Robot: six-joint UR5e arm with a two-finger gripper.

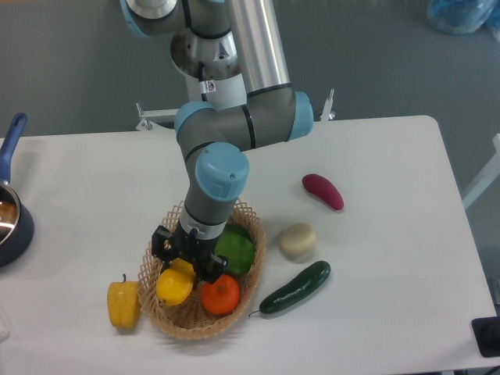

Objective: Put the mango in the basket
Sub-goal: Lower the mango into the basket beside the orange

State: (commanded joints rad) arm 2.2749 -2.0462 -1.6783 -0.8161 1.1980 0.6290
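Observation:
The glossy yellow mango sits low in the left part of the woven wicker basket at the table's front centre. My gripper comes down over the mango's top, its black fingers on either side and shut on it. An orange lies in the basket right beside the mango, with a small gap between them. A green fruit rests behind the orange, partly hidden by the arm.
A yellow bell pepper stands just left of the basket. To its right lie a cucumber, a beige round item and a dark red vegetable. A blue-handled pot is at the left edge.

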